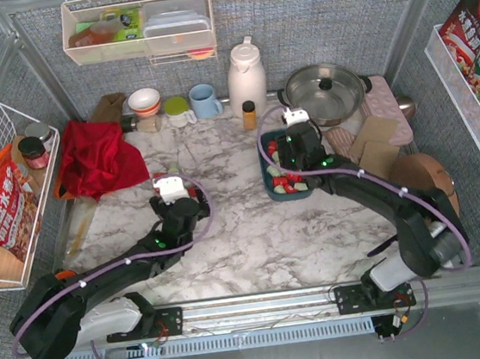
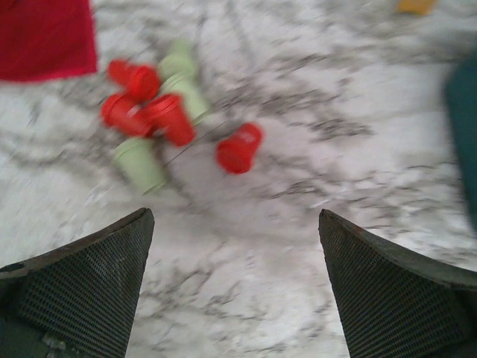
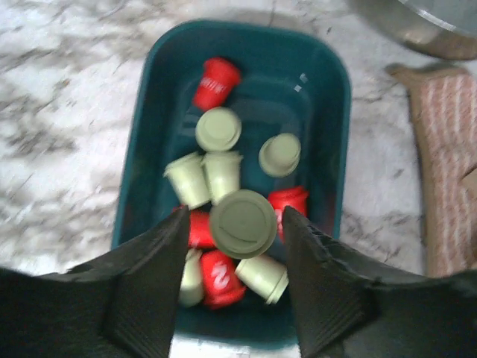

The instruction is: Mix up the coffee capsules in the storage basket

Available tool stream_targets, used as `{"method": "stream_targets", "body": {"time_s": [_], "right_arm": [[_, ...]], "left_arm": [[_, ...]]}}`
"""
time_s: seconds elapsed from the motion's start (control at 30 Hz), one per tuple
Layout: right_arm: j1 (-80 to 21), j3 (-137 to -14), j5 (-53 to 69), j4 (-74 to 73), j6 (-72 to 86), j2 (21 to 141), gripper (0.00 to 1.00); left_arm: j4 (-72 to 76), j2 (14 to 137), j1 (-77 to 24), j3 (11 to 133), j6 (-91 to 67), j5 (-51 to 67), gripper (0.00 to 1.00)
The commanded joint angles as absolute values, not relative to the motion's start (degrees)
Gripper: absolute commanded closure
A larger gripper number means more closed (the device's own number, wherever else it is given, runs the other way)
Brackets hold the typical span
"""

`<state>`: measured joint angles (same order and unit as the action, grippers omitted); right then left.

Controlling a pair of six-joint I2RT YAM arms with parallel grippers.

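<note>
The storage basket (image 3: 339, 142) is stood on the marble bench (image 2: 246, 291), right of centre, and about a dozen coffee capsules (image 3: 218, 128), red and pale green, are heaped mostly in its near half. Several loose capsules (image 2: 168, 115) are scattered on the bench to the left of the basket, near a red cloth (image 2: 45, 37).

The right pincer (image 3: 235, 216) is hung over the basket, its jaws set narrow about one green capsule (image 3: 242, 224) shown flat end up. This capsule appears raised above the others, but whether it is actually pinched cannot be told. The left pincer (image 2: 237, 216) is spread wide and empty, above bare bench on the near side of the loose capsules.

The capsules are judged light, rigid and smooth, so they are likely to roll or skid when nudged, and to be squirted out by a hard squeeze on the tapered wall. Hold is best taken across the body just under the rim, with the jaws closed gently.
</note>
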<state>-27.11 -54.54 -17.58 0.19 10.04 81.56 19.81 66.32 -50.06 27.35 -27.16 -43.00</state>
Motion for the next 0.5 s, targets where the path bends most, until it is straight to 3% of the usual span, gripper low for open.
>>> {"method": "stream_targets", "body": {"time_s": [0.0, 0.17, 0.37, 0.47], "right_arm": [[-23.23, -60.99, -18.26, 4.51, 7.14, 89.46, 0.39], [-20.89, -70.61, -13.32, -2.18, 7.16, 97.14, 0.26], [-21.29, -65.89, -7.21, -2.0, 9.81, 91.41, 0.25], [-21.48, -62.39, -4.81, -1.68, 10.92, 88.06, 0.25]], "left_arm": [[6.0, 65.59, -45.47, 27.08, -38.43, -42.76, 0.01], [4.42, 65.4, -38.1, 26.84, -39.86, -37.75, 0.01], [5.76, 69.05, -30.03, 28.31, -36.78, -29.67, 0.01], [8.18, 72.03, -27.24, 29.08, -35.45, -25.73, 0.11]]}}
